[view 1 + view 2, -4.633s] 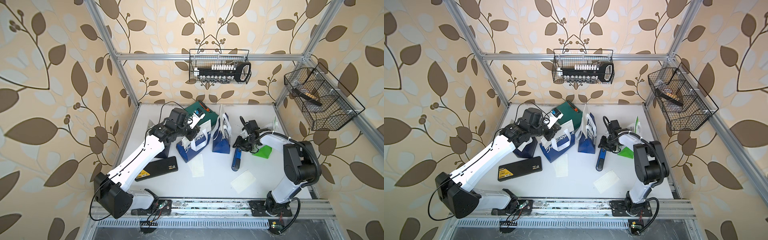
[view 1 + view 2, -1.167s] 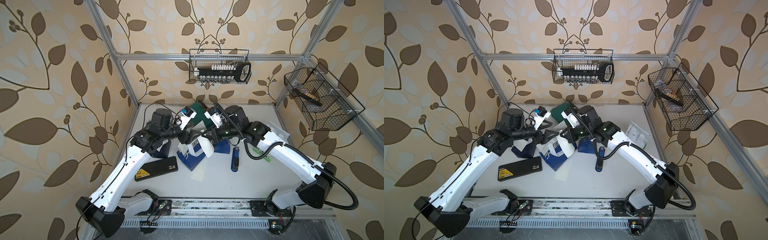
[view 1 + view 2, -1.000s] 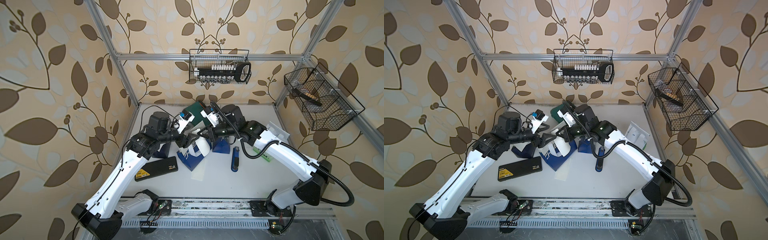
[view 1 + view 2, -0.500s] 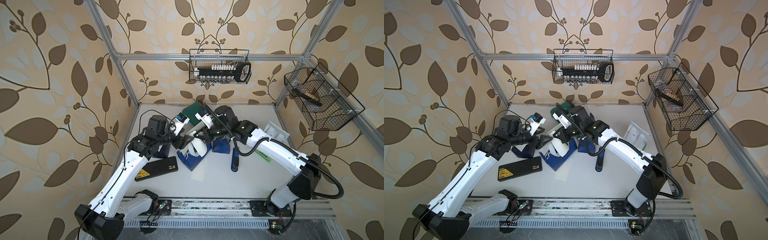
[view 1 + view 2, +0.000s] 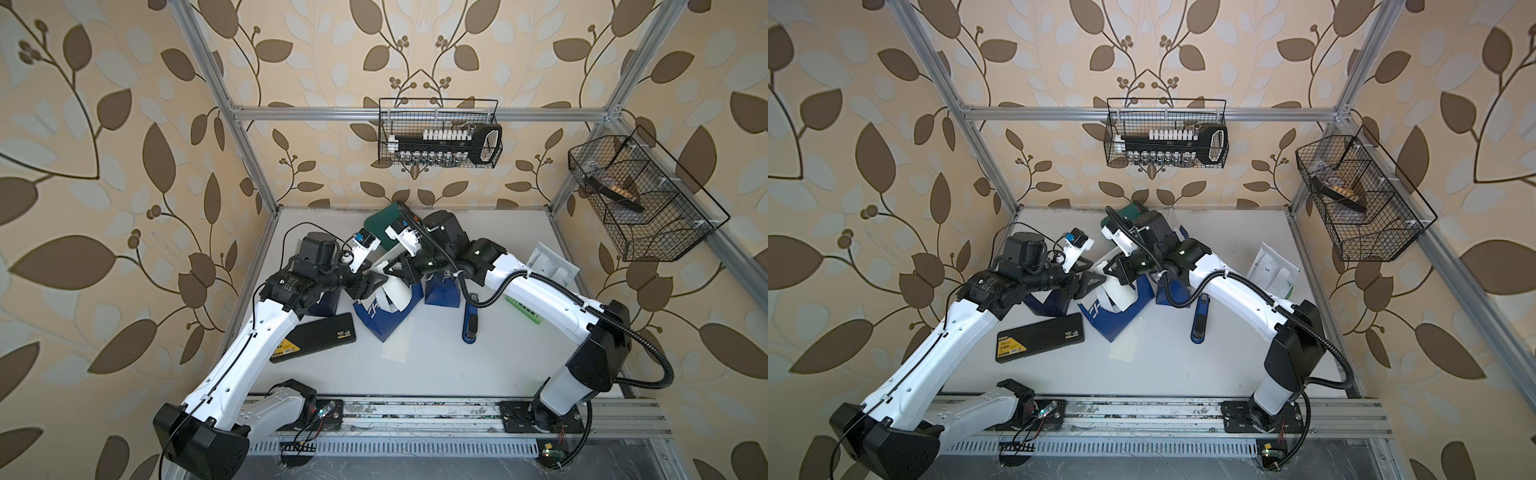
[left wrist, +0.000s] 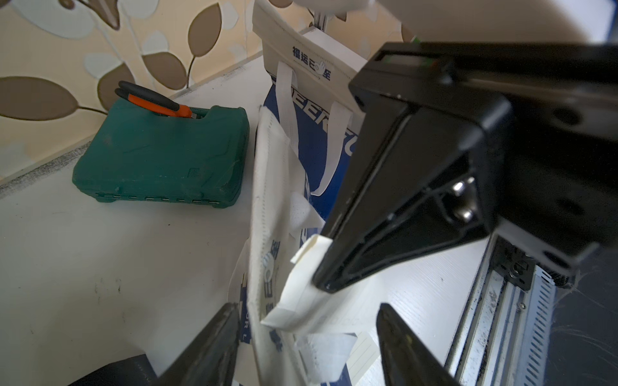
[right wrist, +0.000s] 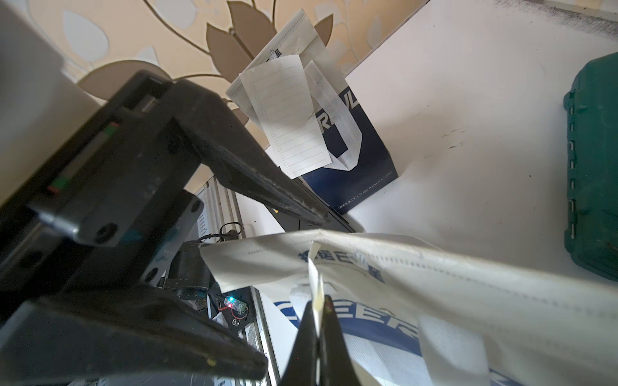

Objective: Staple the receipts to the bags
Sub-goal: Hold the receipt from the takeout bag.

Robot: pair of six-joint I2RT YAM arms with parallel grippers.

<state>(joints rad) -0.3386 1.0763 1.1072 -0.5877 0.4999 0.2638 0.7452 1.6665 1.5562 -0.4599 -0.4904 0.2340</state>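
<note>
Above the blue bag [image 7: 468, 274], right pincer [image 7: 317, 317] clamps a receipt [image 7: 314, 267]; left pincer [image 6: 306, 309] stands apart.

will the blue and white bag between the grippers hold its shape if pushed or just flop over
Probably floppy: the top band of the bag sags in a curve in the right wrist view. Likely light and easy to tip, since it leans in a top view. The receipt in the right gripper curls too.

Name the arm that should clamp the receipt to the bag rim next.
Left, probably: the left gripper is open, jaws either side of the bag rim and receipt; the right gripper is shut on that receipt.
</note>
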